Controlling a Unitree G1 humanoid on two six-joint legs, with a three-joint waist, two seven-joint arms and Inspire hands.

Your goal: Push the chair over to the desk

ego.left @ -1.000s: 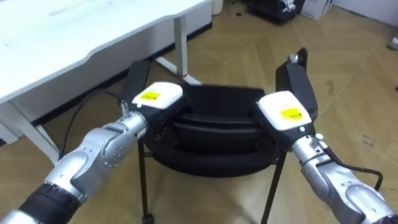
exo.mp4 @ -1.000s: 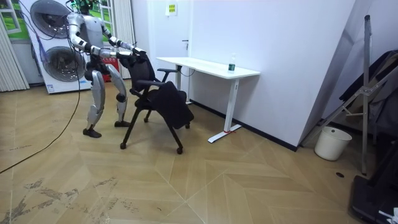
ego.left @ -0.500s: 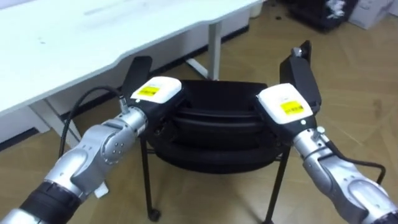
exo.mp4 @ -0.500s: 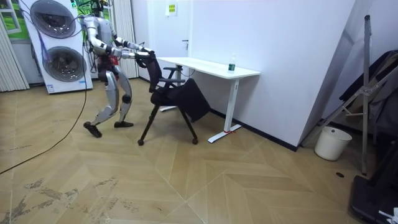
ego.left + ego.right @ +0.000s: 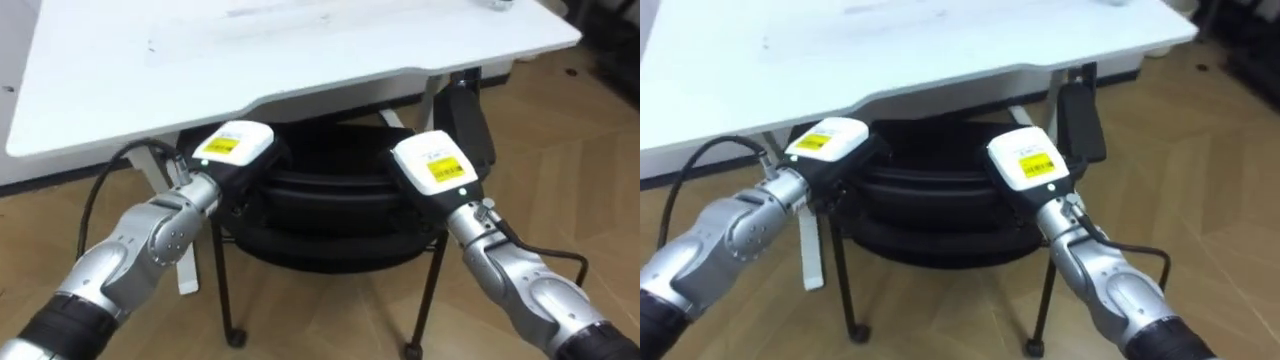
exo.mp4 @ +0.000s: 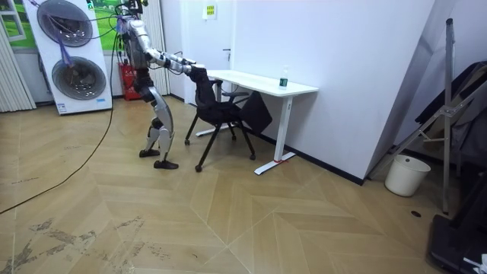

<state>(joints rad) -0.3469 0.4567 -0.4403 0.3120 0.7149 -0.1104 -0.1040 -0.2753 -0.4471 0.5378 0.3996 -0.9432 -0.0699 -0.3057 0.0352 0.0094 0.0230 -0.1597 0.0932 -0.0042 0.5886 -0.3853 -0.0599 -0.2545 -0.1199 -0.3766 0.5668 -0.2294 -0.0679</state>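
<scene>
Left hand [image 5: 232, 150] & right hand [image 5: 432, 168] lie atop back of black chair [image 5: 330, 215], fingers hidden behind it: spread or clamped, can't tell. Chair seat sits partly under white desk [image 5: 250, 50]; robot stands behind.

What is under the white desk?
The black chair is partly under the desk, with left hand and right hand at its backrest. The desk hides its seat front.
</scene>
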